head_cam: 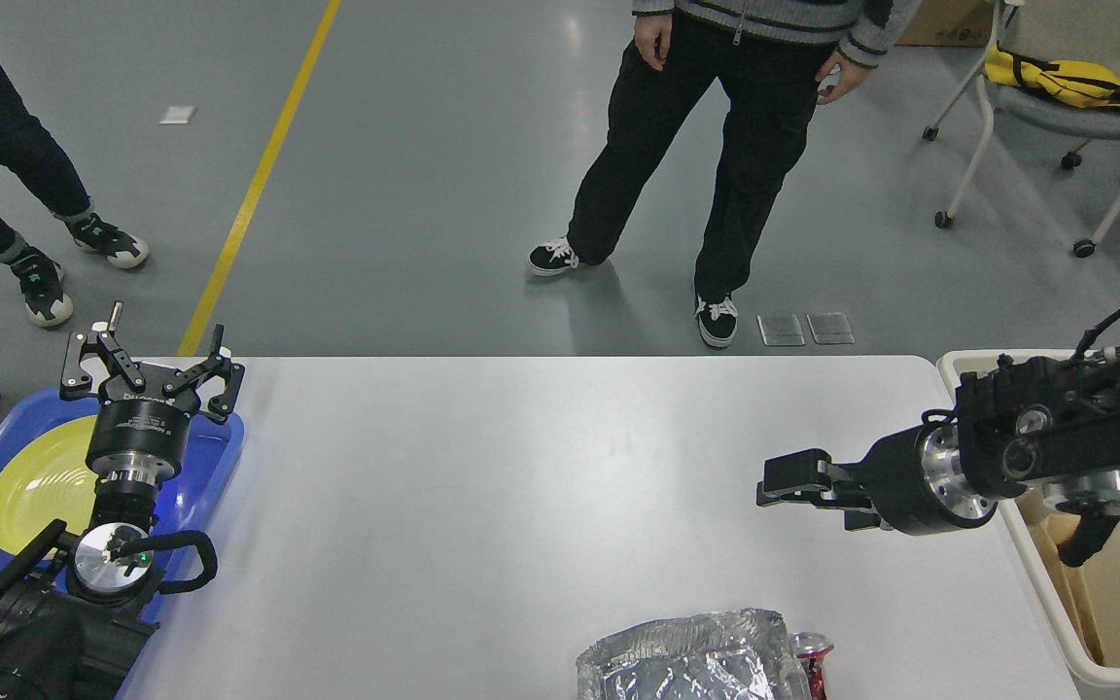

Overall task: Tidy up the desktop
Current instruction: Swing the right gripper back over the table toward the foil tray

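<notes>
The white desktop (521,486) fills the middle of the head view. A crumpled foil container (686,656) lies at its front edge, with a red can (813,653) lying against its right side. My left gripper (147,369) is open and empty, held level over the far edge of the blue tray (220,457). My right gripper (776,483) points left over the right part of the desktop, above and behind the foil container. It is seen side-on, so its fingers cannot be told apart.
A yellow plate (35,476) lies in the blue tray at the left. A beige bin (968,365) with brown paper stands at the table's right edge. One person (716,126) stands beyond the far edge, and another's legs show at the far left.
</notes>
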You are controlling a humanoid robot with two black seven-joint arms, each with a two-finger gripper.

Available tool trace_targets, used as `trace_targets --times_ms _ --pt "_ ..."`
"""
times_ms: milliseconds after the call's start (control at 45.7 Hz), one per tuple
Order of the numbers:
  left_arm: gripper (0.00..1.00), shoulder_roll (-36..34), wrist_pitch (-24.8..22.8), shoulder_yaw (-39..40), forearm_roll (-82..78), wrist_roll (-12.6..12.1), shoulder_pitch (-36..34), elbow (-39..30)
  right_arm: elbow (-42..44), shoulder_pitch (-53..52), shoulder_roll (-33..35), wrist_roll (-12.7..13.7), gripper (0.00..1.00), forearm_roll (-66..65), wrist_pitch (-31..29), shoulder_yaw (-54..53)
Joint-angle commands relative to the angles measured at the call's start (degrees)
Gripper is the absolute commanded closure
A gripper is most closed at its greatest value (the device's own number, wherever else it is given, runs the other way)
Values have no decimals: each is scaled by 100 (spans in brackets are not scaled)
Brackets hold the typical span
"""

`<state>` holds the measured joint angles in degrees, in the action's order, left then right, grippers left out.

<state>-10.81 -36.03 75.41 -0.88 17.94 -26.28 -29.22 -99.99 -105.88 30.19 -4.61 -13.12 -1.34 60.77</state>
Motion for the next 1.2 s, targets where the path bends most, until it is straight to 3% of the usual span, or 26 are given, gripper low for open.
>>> trace_targets --times_ms 0,306,460,657,766,854,1182 --pt "3 0 0 0 0 7 0 4 -1 163 -48 13 0 107 -15 23" --pt "3 0 0 0 0 -1 0 4 -1 1060 -127 66 0 529 -59 32" --pt "3 0 9 0 0 7 0 4 15 543 110 75 0 565 -41 -56" --pt "3 0 9 0 0 7 0 4 -1 700 329 75 0 565 29 -30" --pt "3 0 0 0 0 7 0 4 24 420 742 75 0 521 -181 189" --pt "3 0 9 0 0 -1 0 4 322 -240 866 22 0 521 -708 480" --pt "3 0 9 0 0 7 0 4 411 50 831 66 0 503 -753 401"
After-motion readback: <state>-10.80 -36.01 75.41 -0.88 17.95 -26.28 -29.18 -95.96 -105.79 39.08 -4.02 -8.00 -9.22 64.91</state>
